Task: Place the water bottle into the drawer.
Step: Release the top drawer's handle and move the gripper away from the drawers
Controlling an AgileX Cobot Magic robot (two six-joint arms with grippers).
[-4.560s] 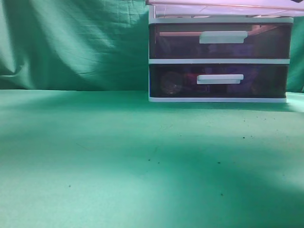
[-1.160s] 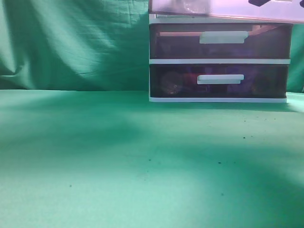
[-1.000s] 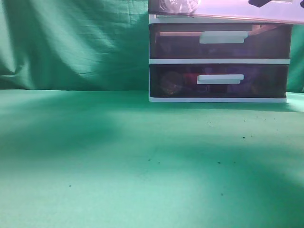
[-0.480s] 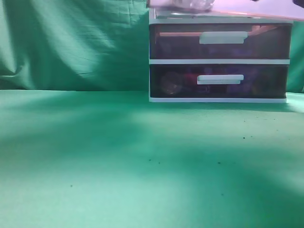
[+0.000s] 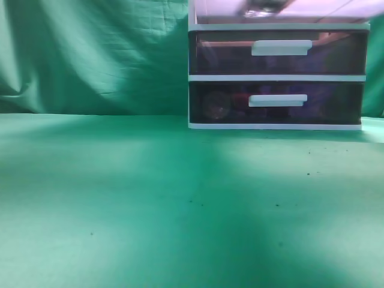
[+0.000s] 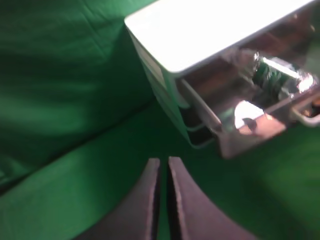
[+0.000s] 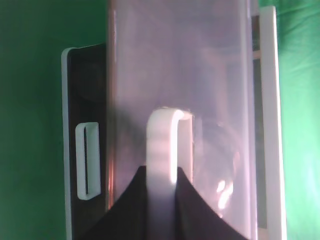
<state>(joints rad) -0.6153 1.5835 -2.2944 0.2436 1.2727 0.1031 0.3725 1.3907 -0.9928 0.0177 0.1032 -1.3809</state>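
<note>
The drawer (image 6: 250,135) is the top one of the white-framed unit (image 6: 210,30) and stands pulled out in the left wrist view. The water bottle (image 6: 277,80), clear with a green label, lies inside it. In the exterior view only the drawer's lower strip (image 5: 216,9) shows at the top edge, with a glinting shape behind it. My right gripper (image 7: 162,172) is shut on the drawer's white bar handle (image 7: 162,145). My left gripper (image 6: 164,161) is shut and empty, above the green cloth, apart from the unit.
Two like drawers sit closed beneath, each with a white handle (image 5: 282,47) (image 5: 278,100); the lowest holds several small items. Green cloth (image 5: 150,204) covers the table and hangs behind it.
The top drawer's front has drawn back toward the unit and looks smaller in the exterior view. The glinting shape in it has shifted right. The dark gripper tip at top right no longer shows.
</note>
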